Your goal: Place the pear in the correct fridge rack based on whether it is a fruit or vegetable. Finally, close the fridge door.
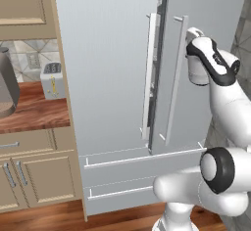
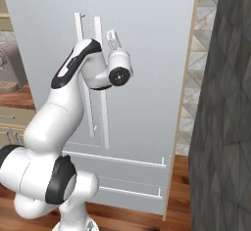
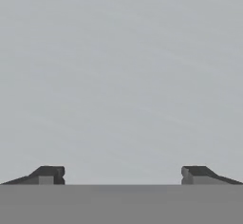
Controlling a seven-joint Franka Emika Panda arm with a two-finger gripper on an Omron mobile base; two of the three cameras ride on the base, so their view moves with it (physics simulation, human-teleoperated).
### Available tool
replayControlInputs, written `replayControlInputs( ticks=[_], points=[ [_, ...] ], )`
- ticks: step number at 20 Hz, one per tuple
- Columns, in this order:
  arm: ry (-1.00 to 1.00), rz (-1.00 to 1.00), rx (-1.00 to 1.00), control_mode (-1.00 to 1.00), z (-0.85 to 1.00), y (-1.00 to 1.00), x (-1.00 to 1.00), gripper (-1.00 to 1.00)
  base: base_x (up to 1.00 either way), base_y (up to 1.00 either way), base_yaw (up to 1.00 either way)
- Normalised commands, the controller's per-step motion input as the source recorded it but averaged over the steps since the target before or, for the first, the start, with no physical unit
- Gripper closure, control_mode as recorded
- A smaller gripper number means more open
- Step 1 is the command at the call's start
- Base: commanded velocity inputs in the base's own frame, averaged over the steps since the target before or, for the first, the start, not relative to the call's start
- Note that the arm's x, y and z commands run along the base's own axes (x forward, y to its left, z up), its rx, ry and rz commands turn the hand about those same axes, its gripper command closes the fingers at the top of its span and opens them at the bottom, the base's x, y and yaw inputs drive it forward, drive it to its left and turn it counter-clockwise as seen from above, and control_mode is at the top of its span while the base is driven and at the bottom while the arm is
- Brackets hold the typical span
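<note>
1. Step in hand, as judged: closing the fridge. The right fridge door [image 1: 196, 68] stands slightly ajar, a dark gap showing between it and the left door [image 1: 105, 63] near the top.
2. Pincer [image 3: 122, 174] is up against the right door's face, beside its vertical handle [image 1: 176, 78]. Its fingertips [image 3: 47, 174] stand wide apart with nothing between them; flat grey panel fills the space ahead.
3. Pear: not seen anywhere. Probably inside on the fridge rack, behind the doors, but this cannot be confirmed.
4. Next move, as judged: push straight into the door panel until the gap is gone and both doors sit flush.
5. Hard to make out: actual contact between pincer and door; the wrist hides the tips from both base views. Fridge interior hidden.
6. Desk [image 1: 34, 112] at left carries a toaster [image 1: 51, 80]; irrelevant here.
</note>
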Motion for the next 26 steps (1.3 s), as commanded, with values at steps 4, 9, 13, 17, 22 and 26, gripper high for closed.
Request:
replayControlInputs(
  ticks=[4, 9, 13, 17, 22, 26],
  points=[
    [0.02, -0.03, -0.01, -1.0, 0.05, 0.0, 0.34, -1.0, 0.0, 0.0, 0.0],
    [0.13, -0.03, 0.0, -1.0, 0.0, 0.0, 0.44, -1.0, 0.0, 0.0, 0.0],
    [0.18, -0.01, 0.0, -1.0, 0.0, 0.0, 0.42, -1.0, 0.0, 0.0, 0.0],
    [0.2, 0.0, 0.0, -1.0, -0.03, 0.0, 0.37, -1.0, 0.0, 0.0, 0.0],
    [0.18, 0.0, 0.0, -1.0, -0.04, 0.0, 0.36, -1.0, 0.0, 0.0, 0.0],
    [0.13, 0.0, 0.0, -1.0, -0.07, 0.0, 0.21, -1.0, 0.0, 0.0, 0.0]
  ],
)
